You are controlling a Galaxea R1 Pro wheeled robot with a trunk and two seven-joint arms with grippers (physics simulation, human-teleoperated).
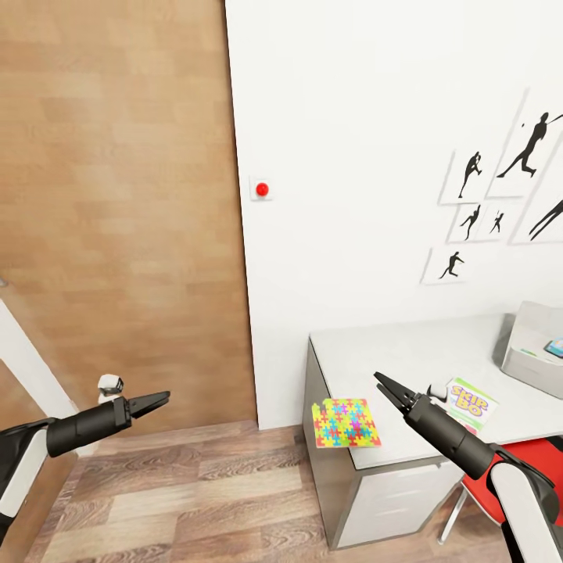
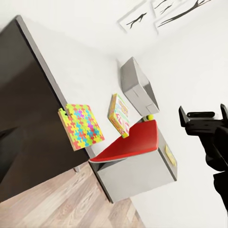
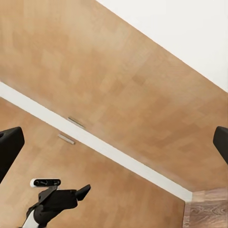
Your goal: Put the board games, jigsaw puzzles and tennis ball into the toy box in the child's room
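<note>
**Approaching the worktop with both hands empty**

Nearest the robot, the left hand hangs over the wood floor with its fingers spread apart, gripping nothing. The right hand is raised over the front of the worktop; its wrist view shows the two finger pads far apart, so it is open and empty.

Just beside the right hand lies a jigsaw puzzle, flat, with its left side jutting past the worktop's left edge. It is a square, so it has no real long axis; its sides sit slightly skewed to the worktop edge. That overhang looks the best place to grip, one finger above and one below, before sliding it off. The base probably needs to roll closer first.

Beyond it the SKIP-BO board game lies flat, partly behind the right arm, its long axis running diagonally away toward the wall. Farthest back, by the wall, the toy box rests on the worktop, already holding something blue. In the left wrist view the tennis ball sits just beside the toy box.
</note>
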